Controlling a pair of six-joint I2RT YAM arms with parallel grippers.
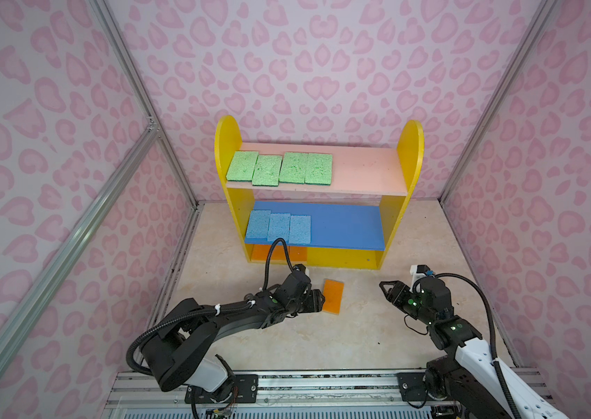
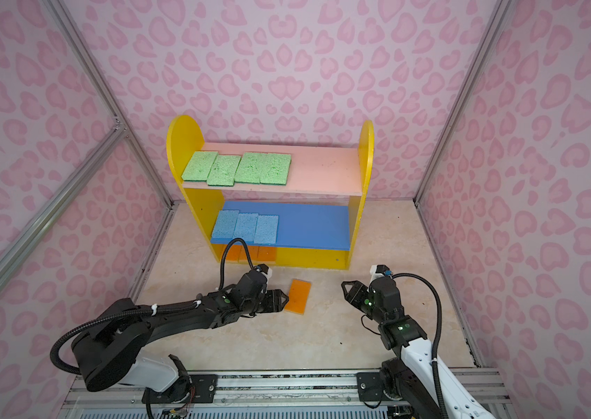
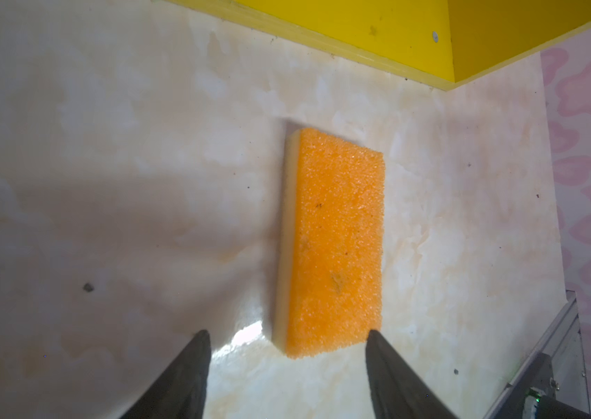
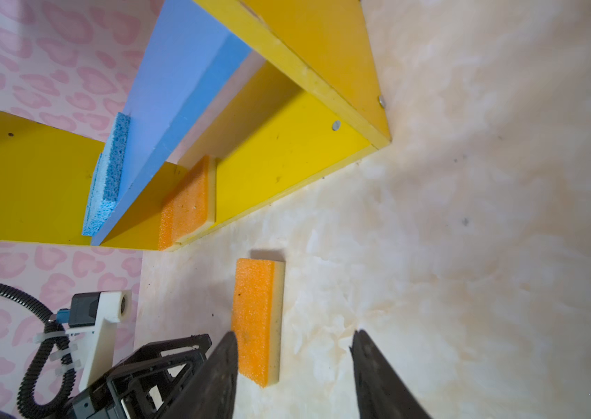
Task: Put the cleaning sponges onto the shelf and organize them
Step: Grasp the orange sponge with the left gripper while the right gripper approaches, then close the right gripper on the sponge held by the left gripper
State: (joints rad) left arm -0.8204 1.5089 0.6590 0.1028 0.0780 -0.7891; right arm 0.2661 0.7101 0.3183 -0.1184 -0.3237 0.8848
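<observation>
"Since one item lies off the shelf (image 1: 410, 156), where is it entered?"

"Orange sponge (image 3: 334, 246): flat on the floor (image 3: 105, 181), near end between the spread tips of the left gripper (image 3: 288, 339) — not gripped, nothing held. Step, as judged: pick-up of the last loose piece."

"Next move?"

"Ease forward, close across the narrow width, lift, carry ahead to the shelf base, beside the orange sponges (image 4: 185, 206) stored there. Right gripper (image 4: 294, 335): off to the right, jaws apart, empty."

"Unclear entries?"

"Base row sits under the blue board (image 1: 344, 225) — count not confirmable. Green sponges (image 1: 279, 168) and blue sponges (image 1: 279, 226), farther ahead and higher: plainly shelved."
</observation>
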